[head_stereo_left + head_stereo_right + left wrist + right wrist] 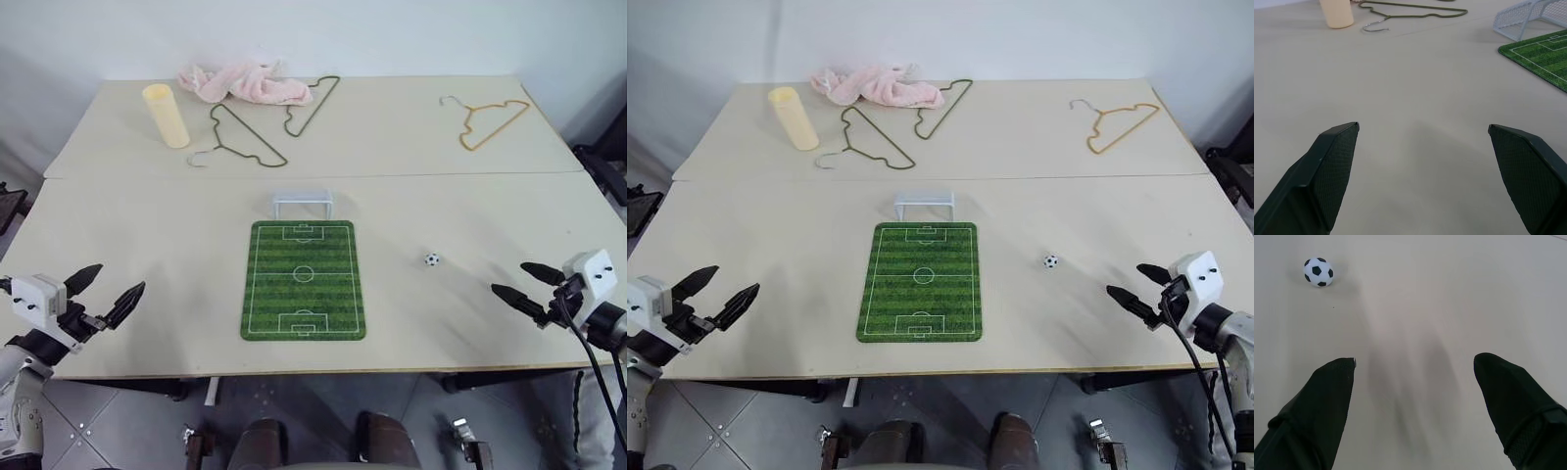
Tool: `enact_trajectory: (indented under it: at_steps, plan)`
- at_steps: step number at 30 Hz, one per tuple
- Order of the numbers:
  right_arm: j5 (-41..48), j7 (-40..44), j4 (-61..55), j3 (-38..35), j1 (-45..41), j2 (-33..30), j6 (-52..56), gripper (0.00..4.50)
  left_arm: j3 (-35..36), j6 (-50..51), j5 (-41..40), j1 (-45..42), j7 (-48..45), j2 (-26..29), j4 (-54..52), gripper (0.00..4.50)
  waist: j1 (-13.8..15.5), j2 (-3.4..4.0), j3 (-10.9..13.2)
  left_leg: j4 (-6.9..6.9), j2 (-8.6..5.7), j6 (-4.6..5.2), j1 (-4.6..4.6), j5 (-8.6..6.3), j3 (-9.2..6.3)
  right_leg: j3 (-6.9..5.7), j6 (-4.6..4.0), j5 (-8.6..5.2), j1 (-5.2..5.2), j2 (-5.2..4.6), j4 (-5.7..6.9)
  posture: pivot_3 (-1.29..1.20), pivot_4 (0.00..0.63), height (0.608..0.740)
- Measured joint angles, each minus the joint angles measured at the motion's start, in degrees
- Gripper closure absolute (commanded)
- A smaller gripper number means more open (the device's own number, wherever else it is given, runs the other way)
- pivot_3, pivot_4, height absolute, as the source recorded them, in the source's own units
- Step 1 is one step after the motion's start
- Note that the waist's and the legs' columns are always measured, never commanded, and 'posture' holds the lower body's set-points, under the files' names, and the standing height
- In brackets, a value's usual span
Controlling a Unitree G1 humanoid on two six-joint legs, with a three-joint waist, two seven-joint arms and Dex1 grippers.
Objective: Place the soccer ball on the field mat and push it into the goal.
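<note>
**Ball off the mat, both grippers wide and empty**

Nearest, at the table's (196, 264) front edge, the left gripper (106, 291) hangs by the left corner and the right gripper (527, 286) by the right corner, each with its fingers spread and nothing between them. Just beyond the right gripper, the soccer ball (431, 259) rests on bare tabletop, well apart from the field mat (304, 280), which lies mid-table near the front edge. Touching the mat's far end stands the goal (303, 204). Farther back, toward the far edge, lie two green hangers (245, 137), a yellow hanger (490, 122), a cream cylinder (166, 116) and a pink cloth (245, 82).

My main worry is the pick-up: such a tiny round ball may squirt from closing fingers or roll off toward the right edge if nudged. A hard push later could also send it past the goal.
</note>
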Motion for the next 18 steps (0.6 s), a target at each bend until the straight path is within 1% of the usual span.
enact_trajectory:
  at_steps: [7, 11, 13, 15, 18]
  plan:
    - [0.1, -2.1, -4.3, -0.2, 1.6, 0.2, 0.8, 0.44, -0.7, 0.5, 0.2, -2.1, 0.3, 0.1, 1.4, 0.00, 0.1, 0.00, 0.0, 0.00, 0.00, 0.00, 0.00, 0.00, 0.01, 0.02, 0.01, 0.00, 0.00, 0.00, 0.01, 0.00, 0.150, 0.740]
    - [1.6, -3.9, -9.1, -1.3, 0.4, 0.1, 4.5, 0.44, -0.6, 1.3, 0.1, -2.3, 0.2, 0.6, 1.4, 0.00, -0.2, 0.00, 0.0, -0.01, 0.04, 0.00, 0.02, -0.01, 0.05, 0.09, 0.00, 0.00, -0.04, 0.04, 0.03, 0.00, 0.150, 0.740]
    - [2.3, -3.8, -11.5, -0.3, -2.4, -0.8, 8.4, 0.44, -0.8, 3.0, 0.2, -2.9, 0.5, 1.3, 1.3, 0.00, -0.2, 0.04, 0.1, 0.03, 0.04, 0.00, 0.02, 0.00, 0.09, 0.15, 0.01, 0.00, -0.06, 0.05, 0.06, 0.00, 0.150, 0.740]
    - [2.9, -2.9, -14.7, 3.1, -7.6, -2.6, 13.0, 0.44, -2.1, 5.1, 0.8, -4.4, 0.7, 2.7, 0.7, 0.00, -0.2, 0.09, 0.2, 0.09, 0.05, 0.00, 0.02, 0.00, 0.17, 0.29, 0.00, 0.01, -0.14, 0.05, 0.15, 0.00, 0.150, 0.740]
    - [2.5, -0.2, -16.9, 9.9, -15.7, -3.7, 17.1, 0.44, -4.0, 4.2, -0.4, -7.0, -3.2, 2.6, -1.2, 0.00, -0.1, 0.02, 0.2, 0.07, 0.10, -0.03, 0.00, -0.02, 0.21, 0.33, -0.02, 0.02, -0.25, 0.09, 0.21, 0.00, 0.150, 0.740]
